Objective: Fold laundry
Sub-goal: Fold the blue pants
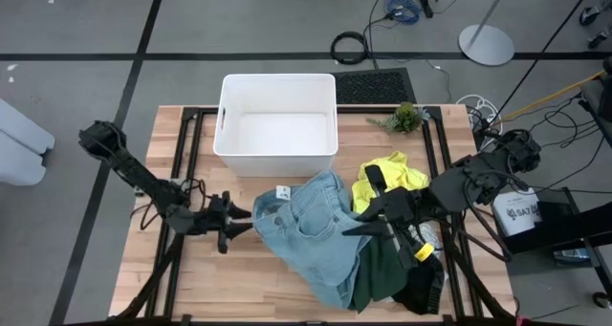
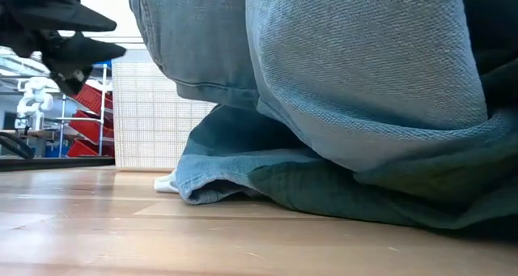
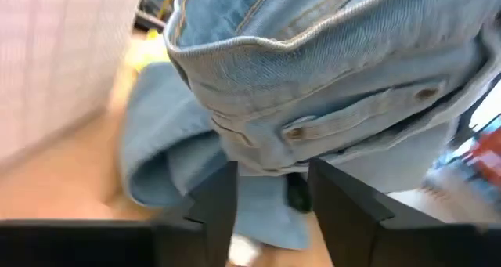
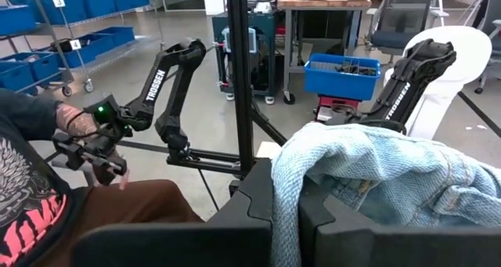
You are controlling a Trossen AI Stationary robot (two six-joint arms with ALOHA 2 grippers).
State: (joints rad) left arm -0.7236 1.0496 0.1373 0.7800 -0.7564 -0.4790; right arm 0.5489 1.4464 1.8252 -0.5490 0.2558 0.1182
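Right gripper (image 1: 356, 227) is clamped shut on a bunch of the light blue denim (image 1: 311, 232), lifting one edge; the wrist view shows the cloth draped over its closed fingers (image 4: 286, 212). Left gripper (image 1: 236, 227) sits at the denim's opposite edge. Its jaws stand apart with the waistband just ahead of them and nothing between them, so no grip there.

The denim lies mid-table, in front of the white tub (image 1: 277, 125), partly lifted and sagging. It overlaps the dark green garment (image 1: 381, 269). The yellow garment (image 1: 387, 173) is touching its far-right edge. The black cloth (image 1: 421, 290) is at the near-right corner of the pile.

Risks from here:
- One-sided hold. If the right arm pulls further, I'd expect the denim to swing or drag instead of spreading flat.
- The denim overlaps the green piece, so a drag could haul that along and tangle the pile.
- The left jaws are close to the waistband. A shallow bite could catch only one layer and slip off.
- The black cloth is near the table edge, and a tug could push it off.

Count: 2 arms, 1 tub, at least 5 garments visible (blue, yellow, green, black, pale grey-white), 1 small white tag or cloth (image 1: 283, 192) by the denim, 1 small green plant (image 1: 406, 118) behind. One person seated beyond the table, seen from the right wrist.
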